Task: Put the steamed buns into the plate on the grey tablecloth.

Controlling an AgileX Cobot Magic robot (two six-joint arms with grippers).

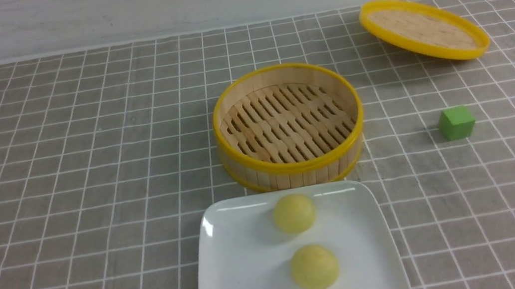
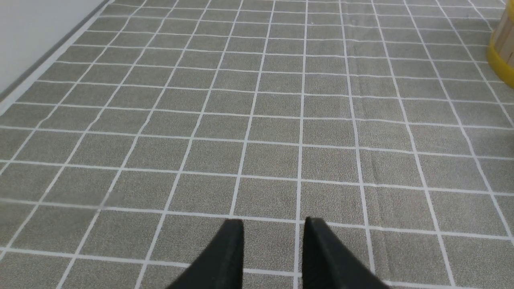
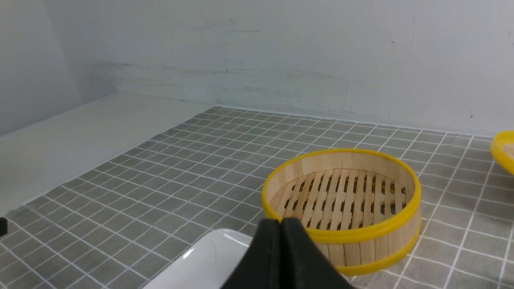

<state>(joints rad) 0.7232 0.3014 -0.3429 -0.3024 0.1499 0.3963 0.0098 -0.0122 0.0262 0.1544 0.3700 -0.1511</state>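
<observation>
Two pale yellow steamed buns lie on the white square plate (image 1: pixel 235 273) at the near edge of the grey tablecloth (image 1: pixel 66 181): one bun (image 1: pixel 294 213) near the plate's far rim, the other bun (image 1: pixel 314 267) closer to me. In the right wrist view my right gripper (image 3: pixel 281 220) is shut with its black fingers pressed together and empty, above a corner of the plate (image 3: pixel 209 261). My left gripper (image 2: pixel 274 220) is open over bare tablecloth (image 2: pixel 257 120), with nothing between its fingers. The front view shows neither gripper.
An empty round bamboo steamer basket (image 1: pixel 288 125) with a yellow rim stands just behind the plate. Its flat lid (image 1: pixel 423 29) rests tilted at the back right. A green cube (image 1: pixel 456 122) sits on the cloth to the right of the basket.
</observation>
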